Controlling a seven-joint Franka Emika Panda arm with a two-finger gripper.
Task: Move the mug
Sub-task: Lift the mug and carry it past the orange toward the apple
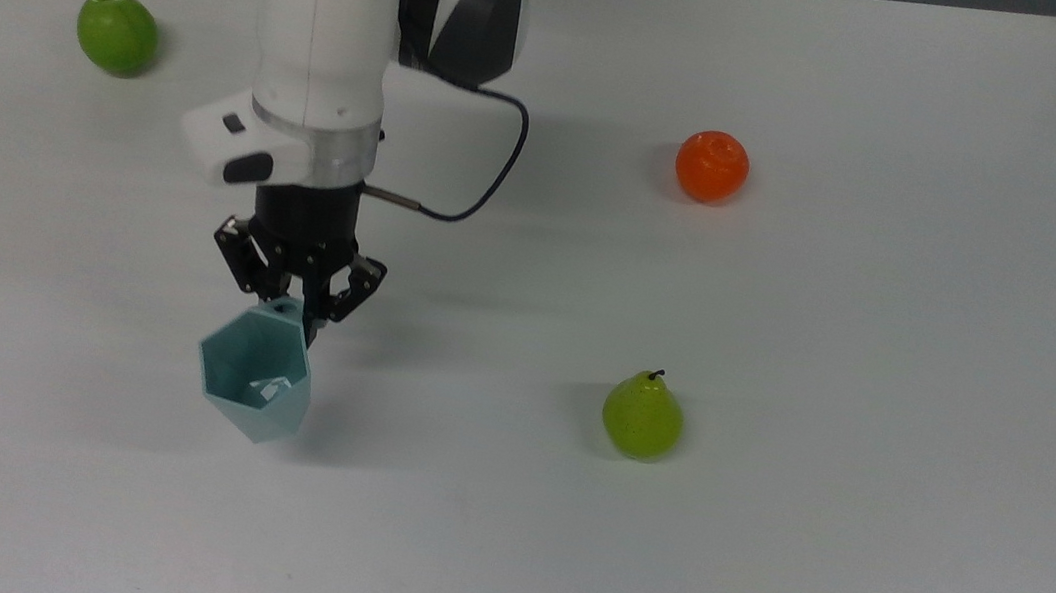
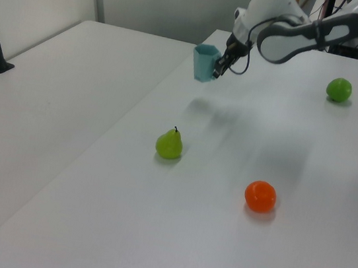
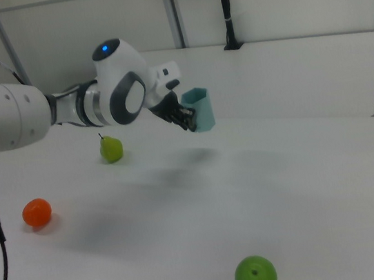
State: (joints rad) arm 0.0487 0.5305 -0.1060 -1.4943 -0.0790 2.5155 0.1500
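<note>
I have the gripper (image 1: pixel 298 301) pinched on the mug (image 1: pixel 255 380) by its tab, clear of the surface (image 1: pixel 781 368); steady carrying should prevent swinging

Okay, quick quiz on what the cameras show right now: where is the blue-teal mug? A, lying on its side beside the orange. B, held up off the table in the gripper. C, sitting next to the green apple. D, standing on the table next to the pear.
B. The gripper is shut on the mug at its tab, and the left view shows the mug hanging clear above the table with its shadow below it.
</note>
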